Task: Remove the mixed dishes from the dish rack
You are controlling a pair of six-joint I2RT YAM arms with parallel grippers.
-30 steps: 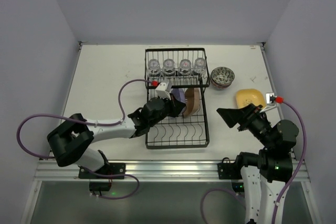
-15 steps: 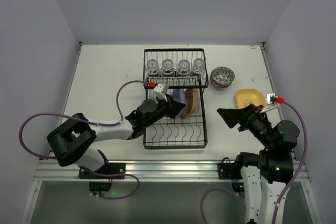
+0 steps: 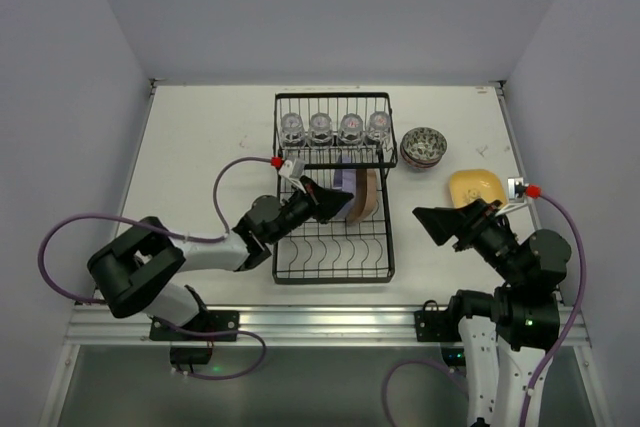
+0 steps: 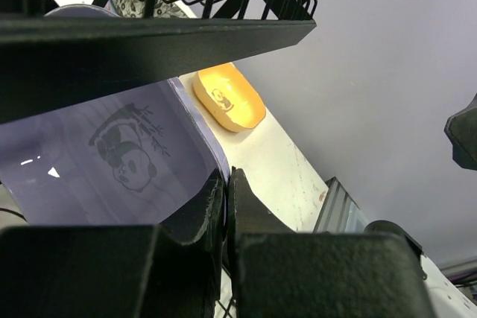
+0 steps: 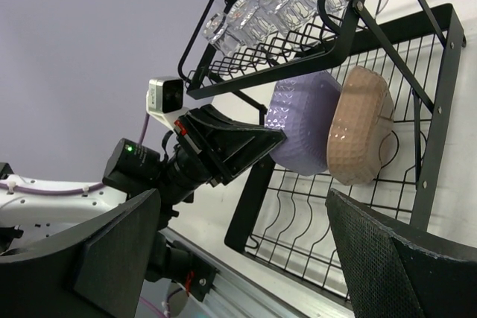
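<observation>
1. The large black wire dish rack (image 3: 336,278) sits in the middle of the white table (image 3: 200,147), with its raised shelf at the far end.
2. Four small clear glass cups (image 3: 320,127) stand in a row on that raised shelf.
3. A purple rounded-square plate (image 5: 302,128) and a tan rounded-square plate (image 5: 361,135) stand on edge side by side in the lower tray, just below the shelf. The tan one is on the right.
4. The left gripper (image 3: 338,205) reaches into the rack from the left. Its jaws are clamped together on the rim of the purple plate, whose panda print shows in the left wrist view.
5. A yellow rounded-square plate (image 3: 475,185) lies flat on the table to the right of the rack.
6. A stack of small patterned bowls (image 3: 424,145) stands on the table just beside the shelf's right end.
7. The right gripper (image 3: 437,224) hangs over the table to the right of the rack, near the yellow plate. Its jaws are spread wide and hold nothing.
</observation>
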